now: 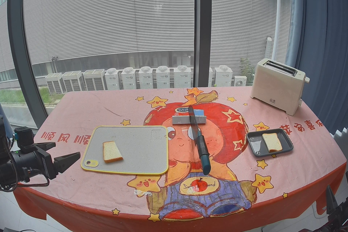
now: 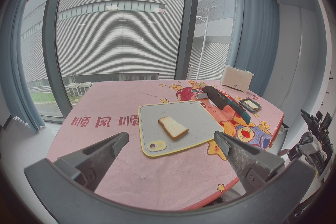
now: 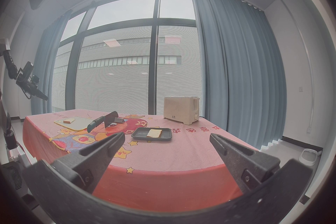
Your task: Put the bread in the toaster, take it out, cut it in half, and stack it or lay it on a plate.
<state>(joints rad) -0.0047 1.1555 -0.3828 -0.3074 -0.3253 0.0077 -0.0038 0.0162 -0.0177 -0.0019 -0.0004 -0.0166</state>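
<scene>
A half slice of bread (image 1: 111,151) lies on the grey, yellow-rimmed cutting board (image 1: 141,149) at the table's left. Another bread piece (image 1: 272,142) lies in the dark rectangular plate (image 1: 255,144) at the right. The knife (image 1: 200,144) rests in the middle, blade on a small grey holder (image 1: 188,119), teal handle toward me. The cream toaster (image 1: 278,85) stands at the back right, slots empty. My left gripper (image 1: 69,160) hovers open off the table's left front corner, with the board and bread (image 2: 173,127) beyond it. My right gripper (image 3: 166,136) is open, just off the table's right front edge.
A pink printed cloth (image 1: 224,185) covers the table, which stands against a large window. A blue curtain (image 1: 322,26) hangs at the right, just behind the toaster. Bare cloth lies between the board and the front edge, and between the knife and the plate.
</scene>
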